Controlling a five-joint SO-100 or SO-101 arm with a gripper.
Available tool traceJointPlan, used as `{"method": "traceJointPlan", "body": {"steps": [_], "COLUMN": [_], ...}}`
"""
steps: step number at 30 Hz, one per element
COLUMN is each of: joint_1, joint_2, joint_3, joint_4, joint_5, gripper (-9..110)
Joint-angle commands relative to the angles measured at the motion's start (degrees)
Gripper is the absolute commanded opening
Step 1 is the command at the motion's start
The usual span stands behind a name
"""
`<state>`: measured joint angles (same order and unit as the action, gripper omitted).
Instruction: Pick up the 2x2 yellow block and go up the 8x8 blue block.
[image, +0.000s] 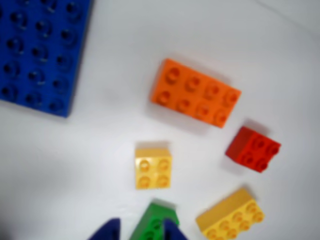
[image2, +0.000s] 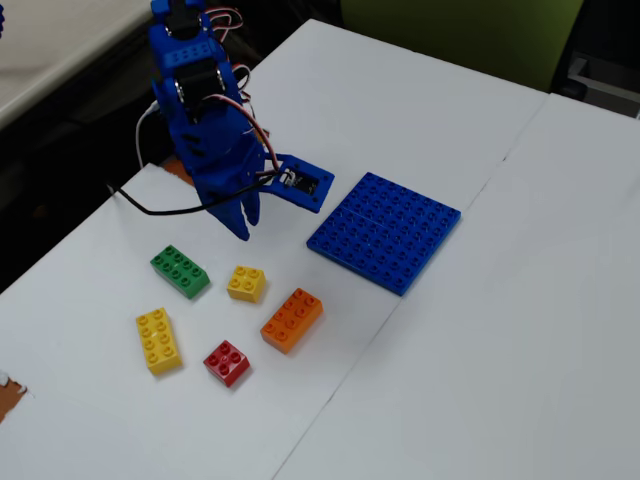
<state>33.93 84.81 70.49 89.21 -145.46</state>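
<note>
The gripper (image2: 245, 222) hangs above the table with its two blue fingers close together and nothing between them. The 2x2 yellow block (image2: 246, 283) sits just below it in the fixed view, between the green brick (image2: 180, 271) and the orange brick (image2: 292, 319). The 8x8 blue block (image2: 385, 230) lies flat to the right with nothing on it.

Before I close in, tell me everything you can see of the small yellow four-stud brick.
The 2x2 yellow block is a small square brick of glossy plastic with four round studs on top, also clear in the wrist view. It sits flat and studs-up on the white table, untouched and apart from every other brick. In the fixed view the green brick lies to its left, the orange brick to its lower right, and the gripper hangs above it without contact.
</note>
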Motion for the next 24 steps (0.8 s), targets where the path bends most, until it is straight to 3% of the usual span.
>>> {"method": "traceJointPlan", "body": {"steps": [1,5,24], "joint_1": [1.2,2.6,6.9], "joint_2": [-1.1,-2.3,-11.8], "joint_3": [-2.6,-3.5,-3.7], "joint_4": [-2.4,-2.5,-5.2], "joint_5": [-2.3,-6.4,-7.5], "gripper": [18,25,25]}}
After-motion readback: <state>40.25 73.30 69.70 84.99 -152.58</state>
